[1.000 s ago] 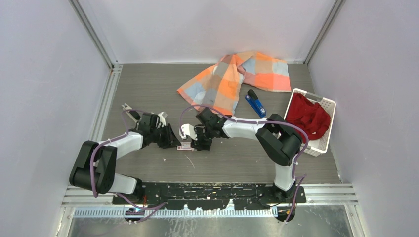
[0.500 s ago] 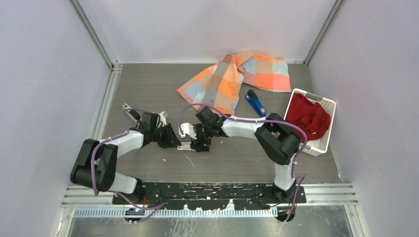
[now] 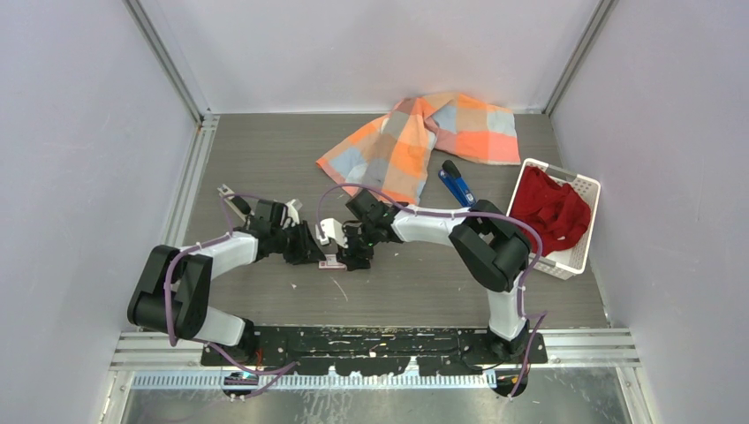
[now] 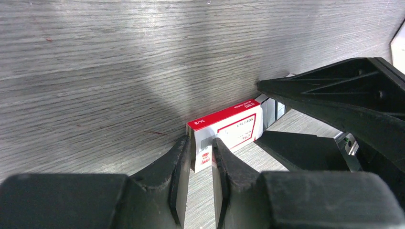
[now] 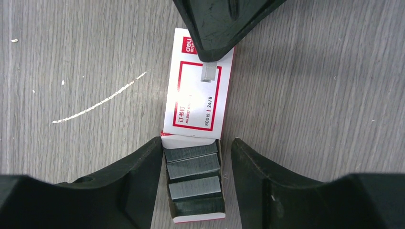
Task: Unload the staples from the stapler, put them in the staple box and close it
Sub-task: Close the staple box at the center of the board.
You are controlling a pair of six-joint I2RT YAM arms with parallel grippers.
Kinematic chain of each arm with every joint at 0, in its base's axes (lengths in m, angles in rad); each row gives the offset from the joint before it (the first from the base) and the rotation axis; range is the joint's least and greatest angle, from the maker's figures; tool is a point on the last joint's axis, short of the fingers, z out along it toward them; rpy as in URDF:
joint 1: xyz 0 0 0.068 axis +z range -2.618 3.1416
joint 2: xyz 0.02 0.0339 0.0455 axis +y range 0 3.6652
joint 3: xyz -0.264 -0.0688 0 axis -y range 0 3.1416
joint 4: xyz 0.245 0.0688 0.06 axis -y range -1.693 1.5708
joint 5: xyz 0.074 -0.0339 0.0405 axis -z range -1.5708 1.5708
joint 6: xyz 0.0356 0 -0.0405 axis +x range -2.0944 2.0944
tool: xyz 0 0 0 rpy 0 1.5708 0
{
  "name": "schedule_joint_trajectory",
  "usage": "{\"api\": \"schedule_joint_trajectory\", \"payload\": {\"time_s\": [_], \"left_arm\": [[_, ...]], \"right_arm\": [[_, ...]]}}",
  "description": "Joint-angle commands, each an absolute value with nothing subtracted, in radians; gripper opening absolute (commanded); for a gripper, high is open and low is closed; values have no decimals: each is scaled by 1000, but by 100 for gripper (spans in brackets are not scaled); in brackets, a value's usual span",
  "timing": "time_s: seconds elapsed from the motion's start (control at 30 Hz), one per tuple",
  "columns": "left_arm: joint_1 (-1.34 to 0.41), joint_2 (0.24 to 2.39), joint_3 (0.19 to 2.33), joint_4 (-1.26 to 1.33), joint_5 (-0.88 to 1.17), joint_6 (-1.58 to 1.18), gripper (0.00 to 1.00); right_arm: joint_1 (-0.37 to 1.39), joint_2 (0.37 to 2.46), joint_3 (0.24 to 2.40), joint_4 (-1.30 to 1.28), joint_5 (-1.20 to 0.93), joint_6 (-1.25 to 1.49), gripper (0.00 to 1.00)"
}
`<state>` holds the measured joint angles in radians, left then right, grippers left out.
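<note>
Two end effectors meet at packet point(image 4: 229, 125): left end effector point(image 4: 200, 143) clamped on its end; right end effector point(image 5: 193, 145), shifted slightly left, jaws apart astride tray point(image 5: 198, 218) of staples point(image 5: 193, 169). Stapler point(image 3: 456, 185) unmoved, far right tabletop point(image 3: 265, 168).

The left gripper point(image 4: 200, 149) is pinching the near end of a white-and-red packet point(image 4: 229, 128); the grey wood-grain table point(image 4: 95, 71) is spreading behind it; the right gripper point(image 4: 261, 113) is straddling the packet's far end, where silver-grey staples point(image 4: 272, 109) are showing.
</note>
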<state>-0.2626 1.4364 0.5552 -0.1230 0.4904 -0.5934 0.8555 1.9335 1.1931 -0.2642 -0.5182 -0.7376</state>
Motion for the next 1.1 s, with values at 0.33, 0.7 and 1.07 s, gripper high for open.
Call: {"api": "schedule_joint_trajectory", "payload": {"time_s": [0.33, 0.7, 1.07], "left_arm": [[-274, 1485, 549, -196, 436, -555, 24], [-275, 1492, 554, -198, 439, -555, 24], [-275, 1498, 556, -198, 442, -555, 25]], "right_arm": [[837, 1956, 1221, -310, -474, -771, 49], [831, 1965, 1232, -359, -504, -810, 53], [774, 1882, 1199, -421, -589, -899, 70]]}}
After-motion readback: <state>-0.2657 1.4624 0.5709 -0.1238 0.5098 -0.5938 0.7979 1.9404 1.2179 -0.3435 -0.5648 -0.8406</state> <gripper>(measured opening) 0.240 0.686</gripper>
